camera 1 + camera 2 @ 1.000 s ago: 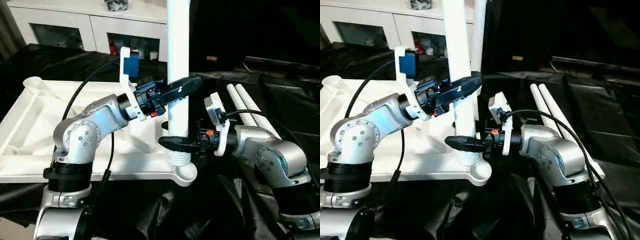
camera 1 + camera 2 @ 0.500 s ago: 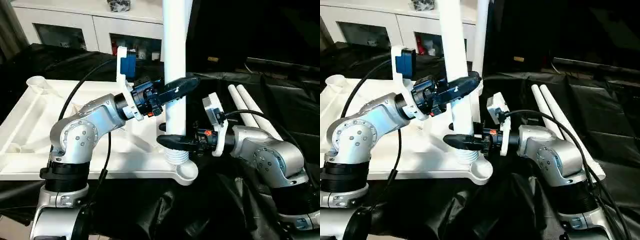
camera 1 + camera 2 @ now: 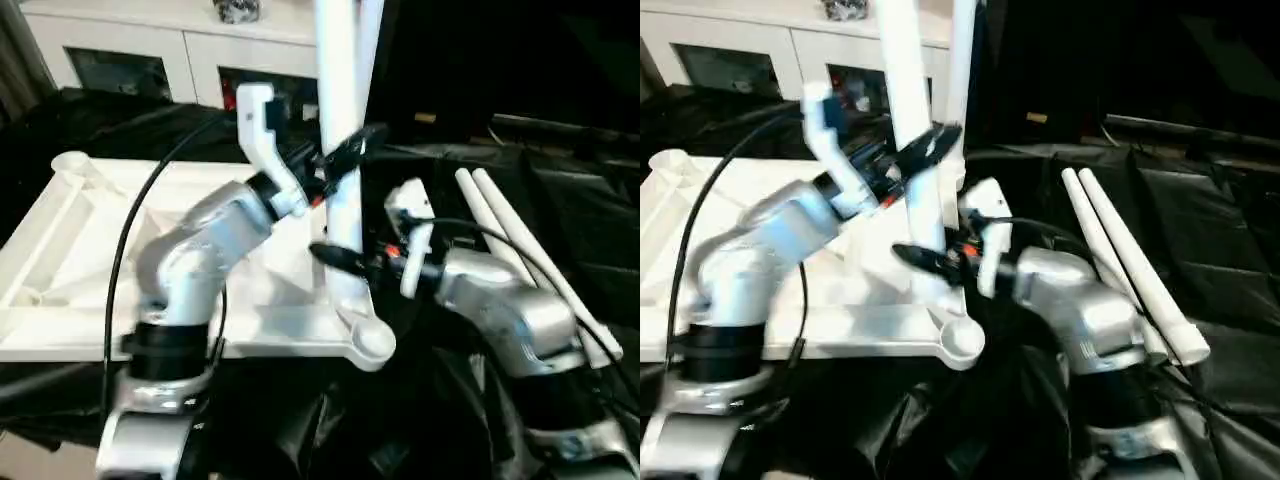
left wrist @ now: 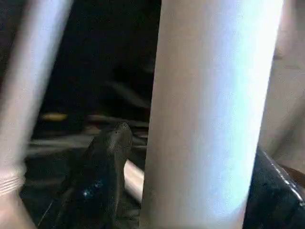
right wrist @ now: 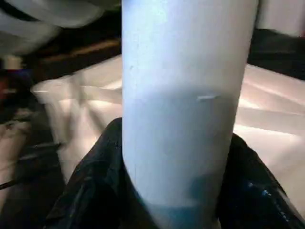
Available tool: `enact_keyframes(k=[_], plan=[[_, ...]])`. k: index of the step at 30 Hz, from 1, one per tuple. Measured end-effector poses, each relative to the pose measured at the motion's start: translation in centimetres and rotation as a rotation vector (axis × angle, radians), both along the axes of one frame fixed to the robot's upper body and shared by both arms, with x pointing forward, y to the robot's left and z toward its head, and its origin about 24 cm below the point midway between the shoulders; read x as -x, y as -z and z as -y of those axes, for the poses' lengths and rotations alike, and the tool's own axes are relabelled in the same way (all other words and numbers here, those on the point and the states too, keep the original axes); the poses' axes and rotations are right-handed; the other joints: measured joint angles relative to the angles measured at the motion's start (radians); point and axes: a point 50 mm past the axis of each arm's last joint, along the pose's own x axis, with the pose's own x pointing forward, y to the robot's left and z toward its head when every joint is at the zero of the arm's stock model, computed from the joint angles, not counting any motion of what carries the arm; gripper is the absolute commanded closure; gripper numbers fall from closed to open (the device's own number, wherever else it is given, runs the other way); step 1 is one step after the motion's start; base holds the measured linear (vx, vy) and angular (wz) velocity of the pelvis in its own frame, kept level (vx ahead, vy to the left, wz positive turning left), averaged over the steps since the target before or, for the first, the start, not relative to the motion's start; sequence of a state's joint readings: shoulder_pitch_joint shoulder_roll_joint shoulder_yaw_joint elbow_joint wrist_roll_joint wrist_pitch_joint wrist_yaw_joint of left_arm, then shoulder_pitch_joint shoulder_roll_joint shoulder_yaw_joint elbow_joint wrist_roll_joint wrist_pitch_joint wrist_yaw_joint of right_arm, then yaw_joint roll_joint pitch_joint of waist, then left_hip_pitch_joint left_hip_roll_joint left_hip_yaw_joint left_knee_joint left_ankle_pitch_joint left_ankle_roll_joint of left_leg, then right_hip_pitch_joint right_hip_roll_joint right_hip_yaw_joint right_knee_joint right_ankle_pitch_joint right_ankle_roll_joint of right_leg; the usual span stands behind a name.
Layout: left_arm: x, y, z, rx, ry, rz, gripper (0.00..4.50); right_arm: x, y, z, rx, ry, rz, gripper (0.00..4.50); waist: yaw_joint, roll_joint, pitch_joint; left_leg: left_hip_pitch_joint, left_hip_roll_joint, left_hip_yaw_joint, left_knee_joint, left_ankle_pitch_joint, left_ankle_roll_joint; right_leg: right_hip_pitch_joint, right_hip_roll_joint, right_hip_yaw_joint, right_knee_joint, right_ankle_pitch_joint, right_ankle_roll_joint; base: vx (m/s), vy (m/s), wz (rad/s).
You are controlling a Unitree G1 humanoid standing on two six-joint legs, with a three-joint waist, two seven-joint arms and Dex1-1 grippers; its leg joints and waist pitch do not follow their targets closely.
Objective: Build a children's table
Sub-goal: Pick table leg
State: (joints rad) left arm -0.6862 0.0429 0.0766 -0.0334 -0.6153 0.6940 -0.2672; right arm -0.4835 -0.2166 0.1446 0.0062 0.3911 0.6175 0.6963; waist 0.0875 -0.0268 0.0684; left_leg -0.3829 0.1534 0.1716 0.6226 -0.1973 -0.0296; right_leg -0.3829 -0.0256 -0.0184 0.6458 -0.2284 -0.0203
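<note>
The children's table top (image 3: 60, 250) lies upside down, ribs up, on black cloth. One white leg (image 3: 338, 120) stands nearly upright over the near right corner socket (image 3: 370, 345), its lower end just inboard of it. My left gripper (image 3: 345, 150) stands around the leg higher up. In the left wrist view, the leg (image 4: 209, 114) sits between the fingers (image 4: 105, 176) with a gap on one side, so the gripper is open. My right gripper (image 3: 345, 260) is shut on the leg low down, and its fingers (image 5: 95, 191) hug the tube (image 5: 186, 119).
Two loose legs (image 3: 520, 250) lie side by side on the black cloth to the right. Another white tube (image 3: 962, 40) stands upright just behind the held leg. A white cabinet with glass doors (image 3: 150, 50) is at the back.
My right gripper has shut on the leg's lower part. My left gripper's fingers have loosened, and its wrist has swung up. The leg leans slightly.
</note>
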Motion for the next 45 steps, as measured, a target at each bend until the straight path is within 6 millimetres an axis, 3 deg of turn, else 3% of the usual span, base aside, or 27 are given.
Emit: enact_keyframes(k=[4,8,10,11,13,21,26,31,32,45], plan=[[-1.1,0.7,-0.5,-0.033,-0.189,-0.064,1.84,-0.4,0.1,-0.6,0.008,0.076,0.009,2.54,-0.002,0.000,0.000,0.000,0.000,0.000,0.000,0.000,0.000,0.000,0.000,0.000,0.000,0.001,0.001,0.000,0.000,0.00],[-1.2,0.6,-0.3,-0.011,-0.230,-0.056,2.28,-0.5,0.0,-0.8,0.001,0.101,0.013,2.55,0.000,0.000,0.000,-0.001,0.000,0.000,0.000,0.000,0.000,0.000,0.000,0.000,-0.001,0.001,0.001,0.000,0.000,0.00],[-1.2,0.6,-0.2,-0.004,-0.230,-0.054,2.28,-0.5,-0.1,-0.9,-0.001,0.109,0.020,2.55,0.001,0.000,0.000,-0.001,0.000,0.000,0.000,0.000,0.000,0.000,0.000,0.000,-0.001,0.001,0.001,0.000,0.000,0.00],[-1.2,0.5,-0.1,0.000,-0.227,-0.052,2.39,-0.5,-0.1,-0.9,-0.003,0.110,0.019,1.99,0.001,0.000,0.000,-0.001,0.000,0.000,0.000,0.000,0.000,0.000,0.000,0.000,-0.002,0.001,0.001,0.000,0.000,0.00],[-1.1,0.5,-0.1,-0.001,-0.217,-0.045,2.50,-0.5,-0.1,-0.9,-0.009,0.108,0.018,1.86,0.000,0.000,0.000,-0.001,0.000,0.000,0.000,0.000,0.000,0.000,0.000,0.000,-0.001,0.001,0.001,0.000,0.000,0.00],[-0.5,0.5,0.0,-0.094,-0.006,0.077,2.61,-0.2,-0.8,0.3,-0.020,-0.021,-0.003,1.29,0.002,0.002,0.001,-0.001,0.000,0.000,0.000,0.000,0.000,0.000,0.000,0.000,-0.002,0.001,0.001,0.000,0.000,0.00],[1.3,1.3,-0.1,-0.067,0.292,0.168,2.62,1.0,-1.5,1.5,0.017,-0.214,0.005,0.98,0.002,0.002,0.001,-0.001,0.001,0.000,0.000,0.000,0.001,0.000,0.000,0.000,-0.002,0.001,0.001,0.000,0.000,0.00],[3.2,-0.2,0.0,0.018,0.525,0.265,2.62,1.5,-1.6,1.2,-0.001,-0.304,-0.015,0.98,0.000,0.002,0.001,0.000,0.001,0.001,0.000,0.000,0.000,-0.001,0.000,0.000,-0.001,0.001,0.001,0.000,0.000,0.00],[3.3,-0.3,-0.2,0.026,0.543,0.268,2.62,1.6,-1.6,1.2,-0.008,-0.317,-0.021,1.26,0.000,0.002,0.001,0.000,0.001,0.001,0.000,0.000,0.000,0.000,0.000,0.000,0.000,0.001,0.000,0.000,0.000,0.00],[3.7,-0.6,-1.4,0.109,0.603,0.285,2.64,2.4,-1.6,0.6,-0.014,-0.424,-0.045,2.27,0.001,0.001,0.001,-0.001,0.001,0.001,0.000,0.001,0.002,0.000,0.000,0.000,-0.001,0.002,0.000,0.000,0.000,0.00]])
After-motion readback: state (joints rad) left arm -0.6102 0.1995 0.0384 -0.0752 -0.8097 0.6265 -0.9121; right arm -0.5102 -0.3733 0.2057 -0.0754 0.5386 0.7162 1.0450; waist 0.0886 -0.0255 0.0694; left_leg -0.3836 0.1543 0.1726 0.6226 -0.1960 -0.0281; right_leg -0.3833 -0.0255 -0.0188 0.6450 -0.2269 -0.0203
